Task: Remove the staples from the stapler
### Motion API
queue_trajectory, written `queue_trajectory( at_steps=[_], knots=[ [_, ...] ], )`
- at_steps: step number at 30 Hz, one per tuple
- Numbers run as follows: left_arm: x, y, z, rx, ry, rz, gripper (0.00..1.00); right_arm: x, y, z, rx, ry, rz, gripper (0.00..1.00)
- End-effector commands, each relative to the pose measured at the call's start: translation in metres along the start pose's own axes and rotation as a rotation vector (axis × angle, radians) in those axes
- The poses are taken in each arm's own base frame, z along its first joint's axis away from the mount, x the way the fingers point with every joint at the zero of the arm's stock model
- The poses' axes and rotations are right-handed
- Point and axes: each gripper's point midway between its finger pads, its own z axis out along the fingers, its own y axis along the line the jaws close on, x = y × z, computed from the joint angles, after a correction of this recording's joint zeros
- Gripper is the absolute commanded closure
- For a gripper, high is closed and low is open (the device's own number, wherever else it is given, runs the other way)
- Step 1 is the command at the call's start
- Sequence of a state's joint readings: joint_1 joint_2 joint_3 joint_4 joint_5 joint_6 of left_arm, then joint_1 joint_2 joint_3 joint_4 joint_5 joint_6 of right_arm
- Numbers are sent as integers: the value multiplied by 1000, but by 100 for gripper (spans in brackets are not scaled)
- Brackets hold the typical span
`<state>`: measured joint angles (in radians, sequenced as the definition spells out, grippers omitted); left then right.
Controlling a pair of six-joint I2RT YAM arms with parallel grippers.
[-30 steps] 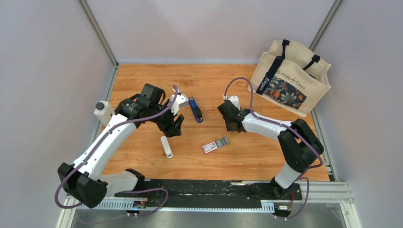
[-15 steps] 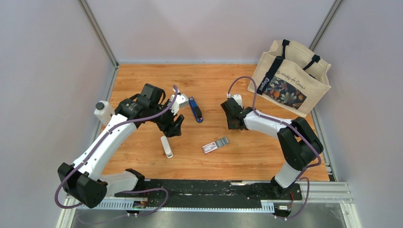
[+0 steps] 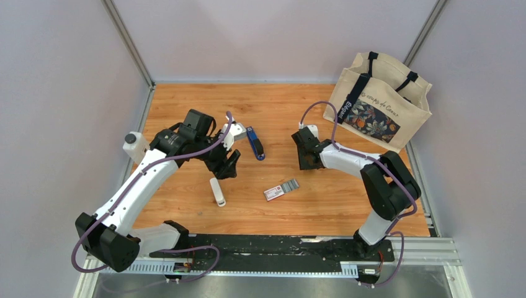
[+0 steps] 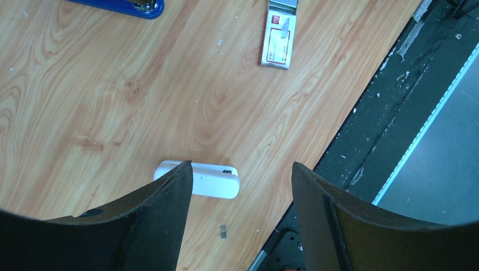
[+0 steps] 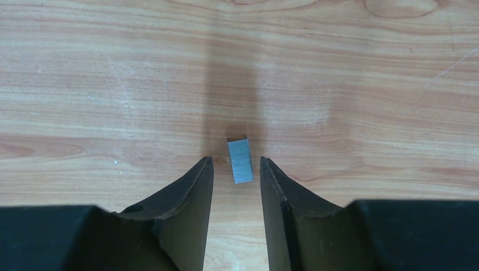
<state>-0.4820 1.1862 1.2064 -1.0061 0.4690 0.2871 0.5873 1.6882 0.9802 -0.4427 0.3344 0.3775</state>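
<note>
The slim blue stapler [image 3: 255,142] lies on the wooden table between the arms; its blue end shows at the top of the left wrist view [image 4: 121,5]. A short grey strip of staples [image 5: 240,161] lies flat on the wood between the tips of my right gripper [image 5: 236,162], which is open and holds nothing. In the top view my right gripper [image 3: 305,162] points down at the table right of the stapler. My left gripper [image 4: 242,169] is open and empty above a white rounded stick [image 4: 212,180], seen in the top view [image 3: 231,169] left of the stapler.
A flat pink-and-white box [image 3: 280,189] lies near the table's front middle, also in the left wrist view [image 4: 279,39]. The white stick [image 3: 217,191] lies front left. A canvas tote bag [image 3: 379,102] stands at the back right. A tiny staple bit [image 4: 223,230] lies near the black front rail [image 3: 279,245].
My right gripper has drifted slightly to the right and back, away from the stapler. The left arm and the objects have not moved.
</note>
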Motion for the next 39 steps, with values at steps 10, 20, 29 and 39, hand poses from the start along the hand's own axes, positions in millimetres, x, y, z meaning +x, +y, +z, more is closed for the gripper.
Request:
queue_trajectory(
  at_steps=[10, 20, 29, 39],
  knots=[
    [-7, -3, -5, 8, -27, 34, 27, -1, -1, 10, -29, 7, 42, 66],
    [-8, -3, -5, 9, -28, 33, 27, -1, -2, 11, -42, 14, 53, 75],
    [-7, -2, -4, 6, -23, 32, 27, 2, -2, 2, -70, 7, 75, 91],
    [0, -1, 1, 3, 4, 39, 27, 16, 33, -41, -210, -63, 49, 93]
  ],
)
